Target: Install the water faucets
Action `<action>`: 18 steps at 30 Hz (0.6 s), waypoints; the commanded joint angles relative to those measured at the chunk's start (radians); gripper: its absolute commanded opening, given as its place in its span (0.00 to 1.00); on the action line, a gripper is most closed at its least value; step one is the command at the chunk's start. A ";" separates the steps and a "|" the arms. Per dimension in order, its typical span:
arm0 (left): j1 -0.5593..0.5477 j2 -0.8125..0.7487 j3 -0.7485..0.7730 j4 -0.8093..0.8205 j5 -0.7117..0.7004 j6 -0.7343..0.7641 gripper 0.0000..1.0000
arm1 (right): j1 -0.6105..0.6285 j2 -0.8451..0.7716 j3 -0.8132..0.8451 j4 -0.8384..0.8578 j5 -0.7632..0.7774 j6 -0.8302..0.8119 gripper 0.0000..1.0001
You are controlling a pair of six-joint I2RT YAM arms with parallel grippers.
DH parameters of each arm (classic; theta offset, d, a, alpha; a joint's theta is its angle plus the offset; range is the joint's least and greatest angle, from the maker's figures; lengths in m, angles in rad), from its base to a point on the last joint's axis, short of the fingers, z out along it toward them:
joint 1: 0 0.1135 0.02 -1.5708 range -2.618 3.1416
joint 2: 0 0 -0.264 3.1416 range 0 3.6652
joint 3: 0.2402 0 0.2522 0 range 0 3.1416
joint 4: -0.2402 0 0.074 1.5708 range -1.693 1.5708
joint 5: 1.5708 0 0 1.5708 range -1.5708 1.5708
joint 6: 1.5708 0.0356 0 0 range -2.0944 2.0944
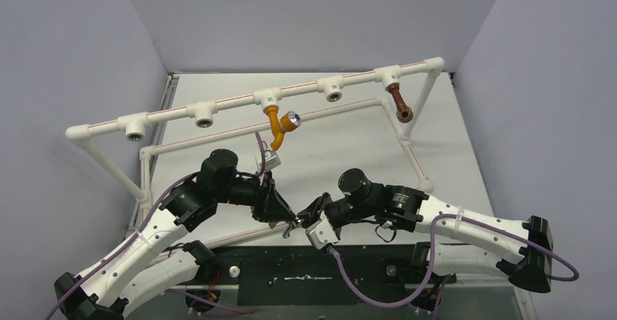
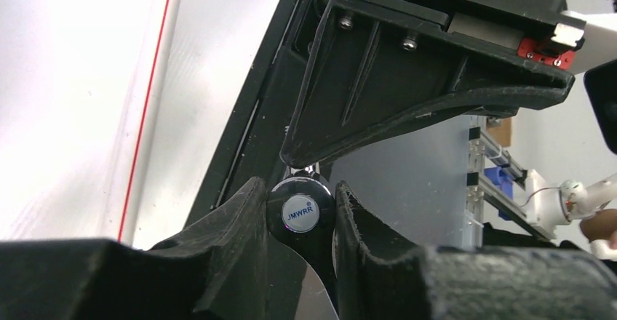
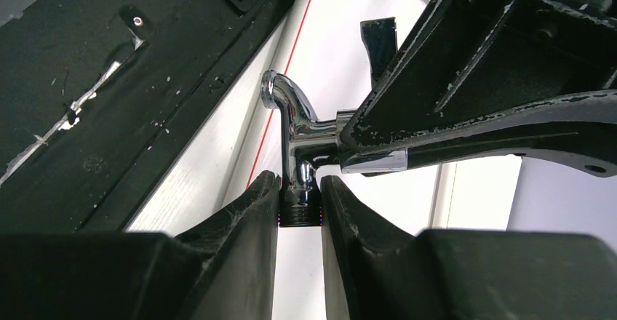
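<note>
The shiny silver faucet [image 1: 291, 225] hangs low over the table's near edge, between both grippers. My left gripper [image 1: 281, 215] is shut on its handle end, whose round cap reads JMWRR [image 2: 300, 214]. My right gripper [image 1: 303, 222] is shut on its threaded end [image 3: 300, 208], with the bent spout [image 3: 285, 105] pointing down toward the near edge. The orange faucet [image 1: 274, 126] with its chrome knob [image 1: 292, 121] hangs from the middle tee of the white pipe frame [image 1: 233, 102]. The brown faucet [image 1: 399, 102] hangs from the far-right tee.
Three tees carry no tap: one at far left [image 1: 135, 126], one beside it [image 1: 203, 113], and one right of the middle [image 1: 332, 88]. A lower white pipe [image 1: 218, 137] runs in front. A black base plate [image 1: 305, 273] lies along the near edge.
</note>
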 commanded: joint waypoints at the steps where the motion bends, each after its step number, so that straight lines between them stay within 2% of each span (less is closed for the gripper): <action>1: 0.002 0.005 0.023 0.022 0.063 0.003 0.13 | 0.013 -0.007 0.053 0.045 -0.010 -0.014 0.00; 3: 0.001 0.004 0.021 0.024 0.071 0.003 0.00 | 0.014 -0.010 0.051 0.053 -0.002 -0.007 0.00; 4: 0.001 0.004 0.019 0.023 0.071 0.003 0.00 | 0.015 -0.010 0.049 0.060 0.007 0.004 0.02; 10: 0.001 0.000 0.029 -0.001 0.036 0.005 0.00 | 0.017 -0.040 0.024 0.139 0.072 0.123 0.40; 15: 0.003 -0.013 0.032 -0.025 -0.065 -0.008 0.00 | 0.017 -0.100 -0.013 0.200 0.163 0.262 0.62; 18: 0.002 -0.035 0.033 -0.016 -0.141 -0.050 0.00 | 0.017 -0.140 -0.036 0.205 0.215 0.345 0.66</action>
